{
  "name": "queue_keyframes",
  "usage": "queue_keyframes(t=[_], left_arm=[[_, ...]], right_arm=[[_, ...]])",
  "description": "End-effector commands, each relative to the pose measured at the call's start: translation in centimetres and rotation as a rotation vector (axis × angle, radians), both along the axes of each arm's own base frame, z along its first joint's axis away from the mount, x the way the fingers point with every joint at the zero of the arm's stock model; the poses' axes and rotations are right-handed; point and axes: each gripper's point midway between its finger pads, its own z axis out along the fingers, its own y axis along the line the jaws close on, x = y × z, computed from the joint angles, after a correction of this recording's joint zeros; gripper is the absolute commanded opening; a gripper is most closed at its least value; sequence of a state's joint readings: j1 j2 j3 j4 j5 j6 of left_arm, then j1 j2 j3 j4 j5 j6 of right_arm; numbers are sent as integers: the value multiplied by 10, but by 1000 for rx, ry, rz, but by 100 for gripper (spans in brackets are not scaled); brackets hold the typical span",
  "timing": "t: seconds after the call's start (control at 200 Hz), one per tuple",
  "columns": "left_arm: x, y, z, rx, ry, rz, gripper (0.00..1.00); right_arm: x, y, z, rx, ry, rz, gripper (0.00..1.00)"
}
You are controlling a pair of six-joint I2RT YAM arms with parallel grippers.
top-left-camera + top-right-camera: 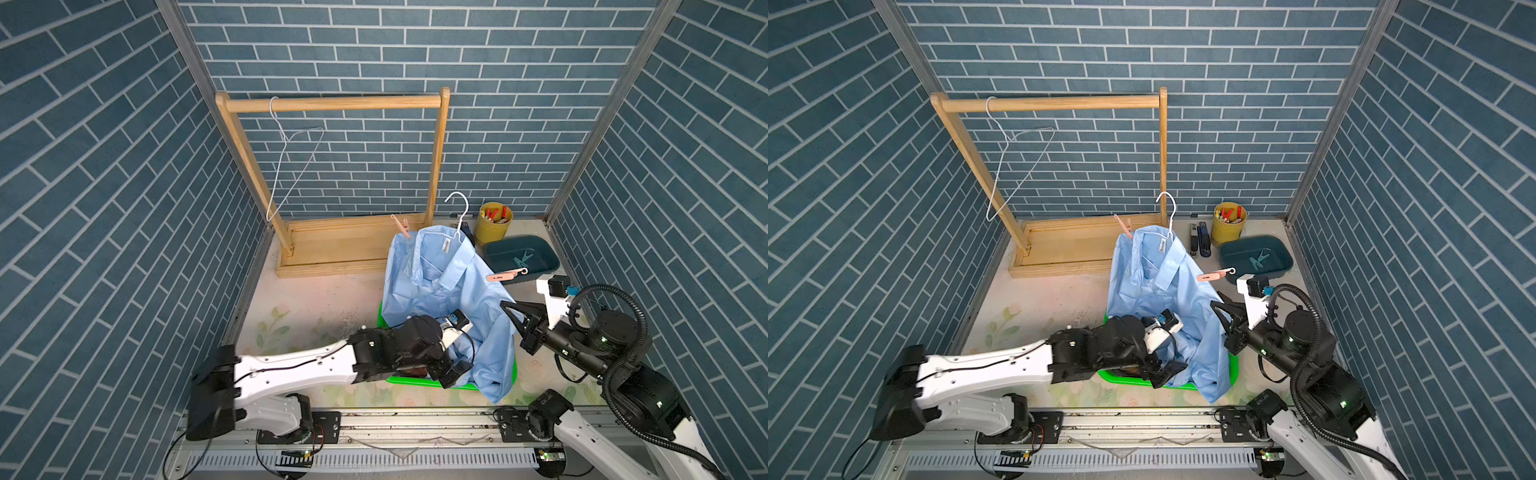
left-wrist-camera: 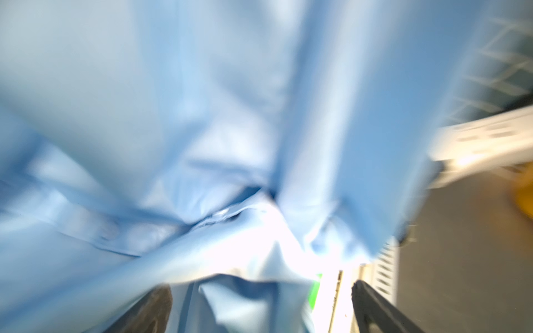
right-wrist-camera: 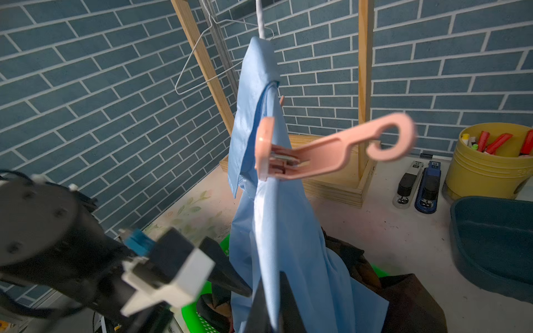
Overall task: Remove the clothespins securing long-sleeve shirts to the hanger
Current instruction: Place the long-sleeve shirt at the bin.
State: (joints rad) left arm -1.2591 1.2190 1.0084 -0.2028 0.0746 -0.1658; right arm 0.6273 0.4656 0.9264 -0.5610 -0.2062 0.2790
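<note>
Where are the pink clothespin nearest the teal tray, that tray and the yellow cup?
pink clothespin (image 3: 326,150): right wrist view, its handle.
teal tray (image 1: 540,273): in a top view, front wall.
yellow cup (image 1: 492,232): in a top view, outer wall.

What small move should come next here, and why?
Probably raise the open left hand out of the lower folds of the pale blue shirt toward the pink clothespin on the nearer shoulder. The right hand is shut on the shirt just below that pin, holding it up. A second pink clothespin clips the far shoulder.
</note>
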Motion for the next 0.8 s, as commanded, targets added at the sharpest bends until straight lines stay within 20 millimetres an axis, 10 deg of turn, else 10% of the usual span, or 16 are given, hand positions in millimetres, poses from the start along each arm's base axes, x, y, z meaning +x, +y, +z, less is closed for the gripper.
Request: queue_keyframes(t=[0.0,0.31,0.53,0.795], left_arm=[[-6,30,39,-4,-93,-75,100],[98,110,148,-290,-278,64,100],[147,123,170,-256,-302,-82,100],[186,133,138,-169,-161,-186,92]], right_arm=[[-5,1,12,6,-69,26,0],[-22,6,16,27,-72,111,0],[-32,8,25,36,-79,160,0],[-39,5,30,34,-85,171,0]])
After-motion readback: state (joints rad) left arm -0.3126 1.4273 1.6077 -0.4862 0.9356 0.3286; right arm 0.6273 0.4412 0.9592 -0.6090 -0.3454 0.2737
